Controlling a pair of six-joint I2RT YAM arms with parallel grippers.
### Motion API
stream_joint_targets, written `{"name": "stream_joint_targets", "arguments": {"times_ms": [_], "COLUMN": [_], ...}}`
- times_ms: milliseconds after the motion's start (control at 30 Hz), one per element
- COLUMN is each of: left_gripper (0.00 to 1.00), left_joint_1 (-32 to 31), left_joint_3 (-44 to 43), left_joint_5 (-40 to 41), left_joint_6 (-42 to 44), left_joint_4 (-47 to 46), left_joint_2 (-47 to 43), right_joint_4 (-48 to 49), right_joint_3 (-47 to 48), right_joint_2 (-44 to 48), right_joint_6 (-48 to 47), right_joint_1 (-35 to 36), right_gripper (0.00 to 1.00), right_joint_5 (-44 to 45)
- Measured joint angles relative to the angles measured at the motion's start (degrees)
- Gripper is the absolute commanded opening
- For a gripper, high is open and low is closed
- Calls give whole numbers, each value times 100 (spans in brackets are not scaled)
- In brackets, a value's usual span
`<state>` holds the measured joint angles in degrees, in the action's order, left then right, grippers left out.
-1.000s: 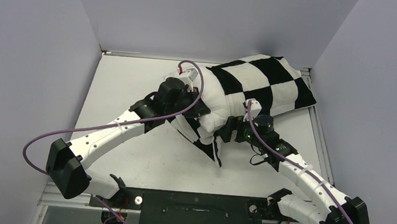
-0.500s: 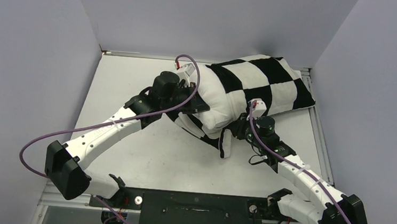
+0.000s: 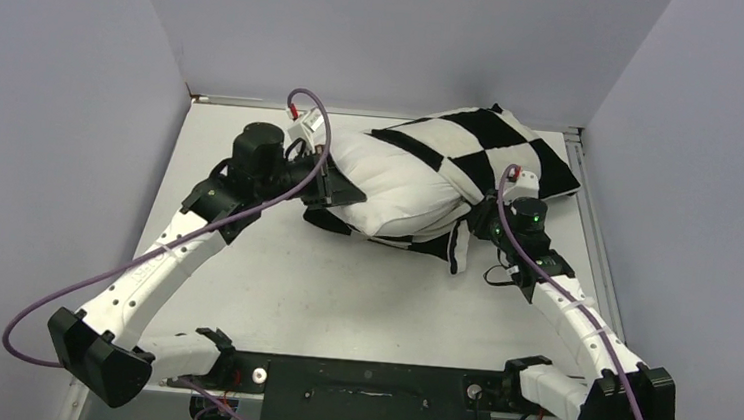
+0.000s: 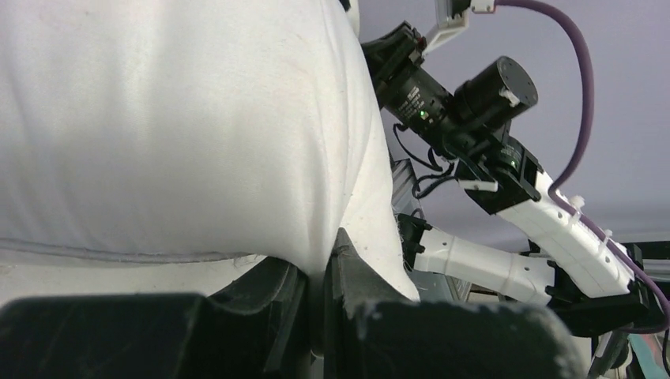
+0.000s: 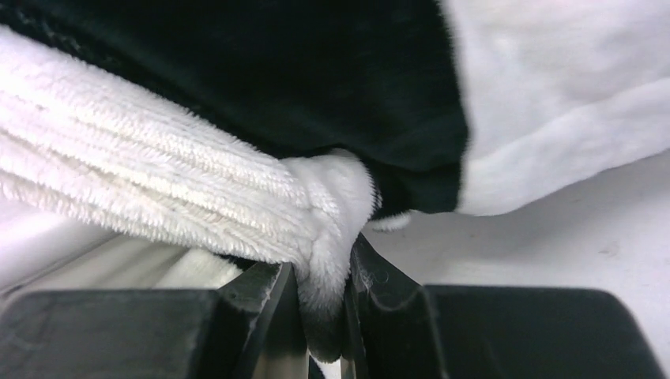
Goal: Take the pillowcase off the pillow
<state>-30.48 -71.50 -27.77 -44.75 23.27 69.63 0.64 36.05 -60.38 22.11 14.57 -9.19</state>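
One pillow (image 3: 390, 183), one pillowcase (image 3: 485, 131), two grippers on my screens. My left gripper (image 4: 322, 272) clamps the pillow's bare end; right gripper (image 5: 322, 300) pinches a pillowcase fold.

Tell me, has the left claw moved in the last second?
Yes. The left gripper, clamped on the pillow, has shifted left, closer to the back-left corner of the table.

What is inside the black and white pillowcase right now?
The white pillow: its left part sticks out bare; its right part is covered by the pillowcase, so that end cannot be seen.
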Motion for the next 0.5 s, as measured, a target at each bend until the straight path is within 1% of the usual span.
{"name": "stream_joint_targets", "arguments": {"times_ms": [167, 267, 300, 367, 400, 500], "left_gripper": [0, 0, 0, 0, 2, 13], "left_joint_1": [52, 57, 59, 68, 74, 92], "left_joint_3": [122, 516, 708, 1228, 1565, 2621], "left_joint_5": [-96, -74, -63, -31, -17, -15], "left_joint_6": [234, 501, 560, 656, 671, 640], "left_joint_4": [319, 400, 400, 313, 227, -87], "left_joint_2": [-457, -837, -977, -1311, -1502, -2024], "right_joint_4": [-289, -452, -496, -636, -719, -979], "right_joint_3": [345, 450, 455, 455, 455, 452], "right_joint_2": [-173, -240, -243, -243, -243, -240], "right_joint_6": [7, 11, 11, 20, 22, 26], "right_joint_1": [-516, -621, -625, -632, -634, -636], "right_gripper": [5, 5, 7, 14, 18, 23], "right_joint_5": [-271, -557, -654, -872, -977, -1233]}}
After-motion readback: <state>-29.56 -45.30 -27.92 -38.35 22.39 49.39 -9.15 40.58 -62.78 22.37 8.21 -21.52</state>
